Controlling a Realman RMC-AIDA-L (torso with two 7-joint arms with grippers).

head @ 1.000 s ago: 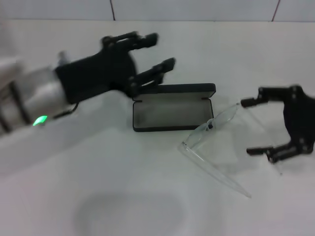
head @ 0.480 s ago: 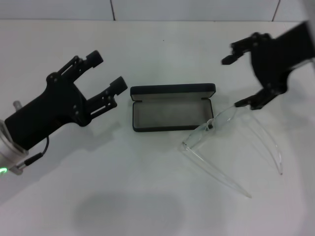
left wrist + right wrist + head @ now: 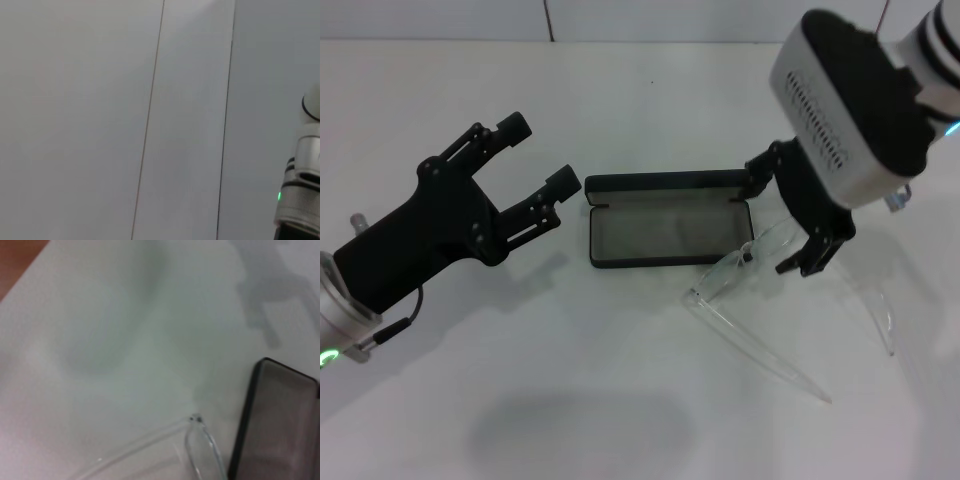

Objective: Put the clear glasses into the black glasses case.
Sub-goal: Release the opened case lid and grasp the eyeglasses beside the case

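The right pincer (image 3: 790, 222) hangs spread wide directly over the lens end of the clear glasses (image 3: 752, 258), which lie unfolded on the desk (image 3: 620, 100) just beside the open black glasses case (image 3: 668, 230), arms trailing away from it toward the robot. The left pincer (image 3: 538, 162), also wide, waits across the case, clearly farther.
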